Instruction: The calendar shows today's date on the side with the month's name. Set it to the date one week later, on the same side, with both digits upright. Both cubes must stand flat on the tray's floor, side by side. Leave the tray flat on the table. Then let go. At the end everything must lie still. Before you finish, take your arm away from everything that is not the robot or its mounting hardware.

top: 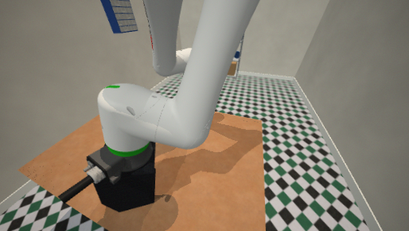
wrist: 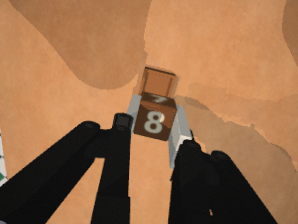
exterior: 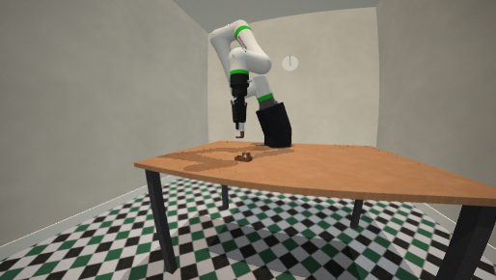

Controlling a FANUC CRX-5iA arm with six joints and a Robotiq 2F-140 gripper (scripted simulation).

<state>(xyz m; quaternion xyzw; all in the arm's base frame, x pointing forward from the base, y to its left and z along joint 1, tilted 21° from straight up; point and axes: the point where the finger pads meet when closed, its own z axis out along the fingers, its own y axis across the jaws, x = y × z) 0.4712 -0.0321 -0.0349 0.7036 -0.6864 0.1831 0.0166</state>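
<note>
In the wrist view my gripper (wrist: 154,113) is shut on a brown cube (wrist: 154,120), and the cube's face toward the camera shows a white 8. I hold the cube in the air above the table. Just beyond it, down on the table, lies the small brown calendar tray (wrist: 160,80), partly hidden by the held cube. I cannot read a digit there. In the exterior view the gripper (exterior: 239,134) points straight down, a little above and behind the tray (exterior: 242,158). In the top view the arm hides the gripper and tray.
The robot's black base (exterior: 275,126) stands on the wooden table just behind the tray. The table's near left edge (exterior: 145,165) is some way in front of the tray. A blue panel (top: 120,15) hangs high at the upper left in the top view.
</note>
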